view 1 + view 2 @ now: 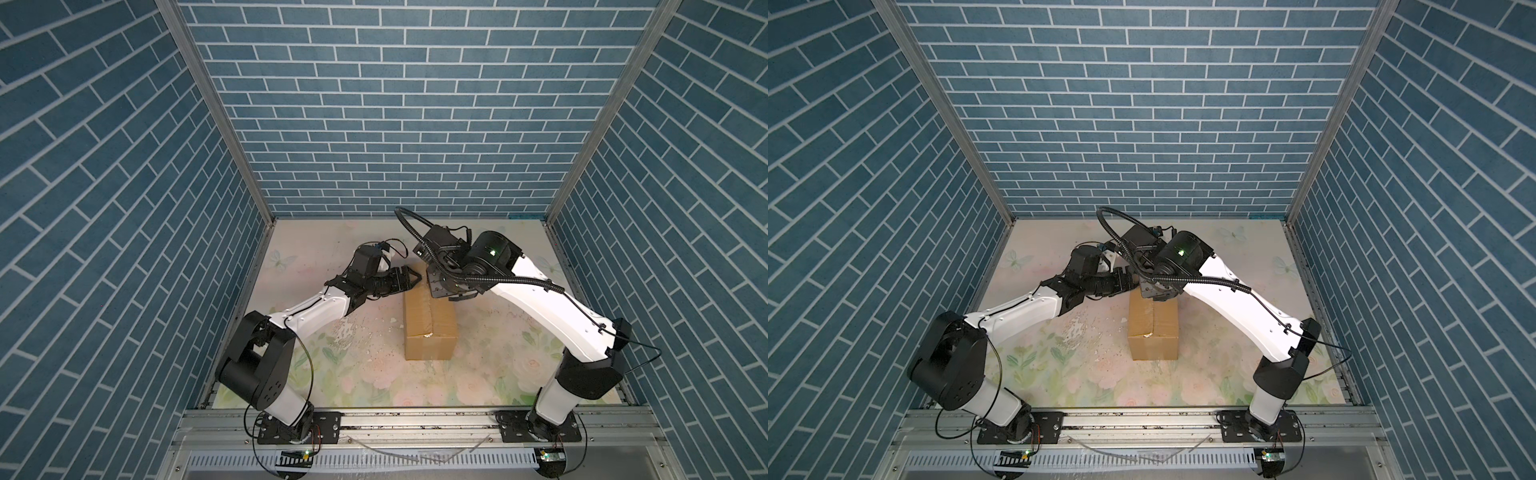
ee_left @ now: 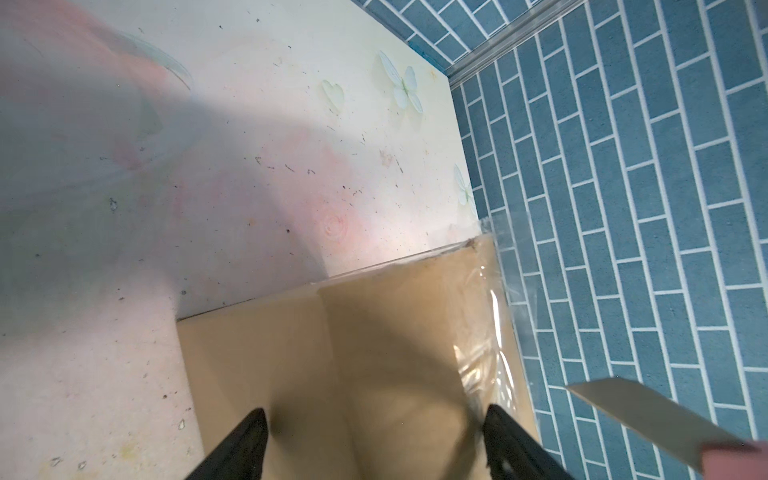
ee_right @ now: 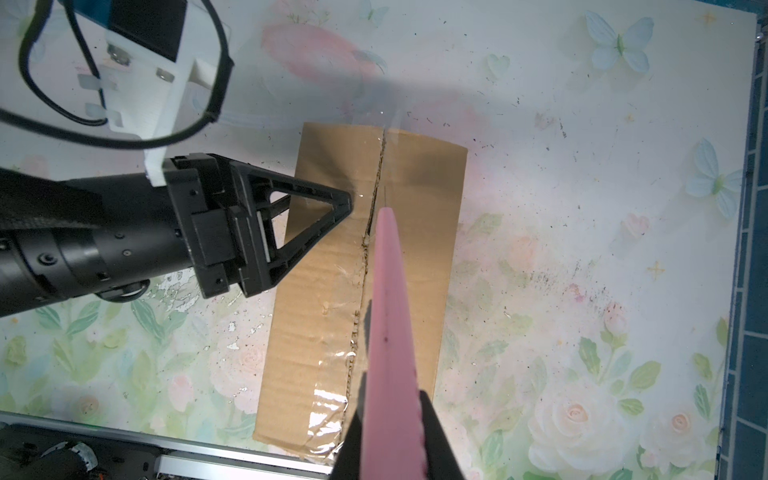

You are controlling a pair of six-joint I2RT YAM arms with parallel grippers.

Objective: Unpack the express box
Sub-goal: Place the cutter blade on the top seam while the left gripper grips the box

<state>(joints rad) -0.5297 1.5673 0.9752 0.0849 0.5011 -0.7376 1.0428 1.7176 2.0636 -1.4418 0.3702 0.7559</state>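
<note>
With the box (image 3: pixel 316 291) lying mid-table (image 1: pixel 498 353), seam-cutting is in hand: the right gripper (image 3: pixel 392 440) clamps the knife (image 3: pixel 386 291) at the seam (image 3: pixel 376 178), the left gripper (image 2: pixel 374 444) gapes empty over the box's far end, and next comes a steady draw along the seam.

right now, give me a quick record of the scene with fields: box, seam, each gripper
box: plain brown cardboard express box, lying on the floral-print table, top flaps closed
seam: lengthwise seam, ragged, under clear tape
right gripper: shut on the pink knife, which points along the seam, tip near the far end
left gripper: open, over the box's top beside the seam; contact unclear
</note>
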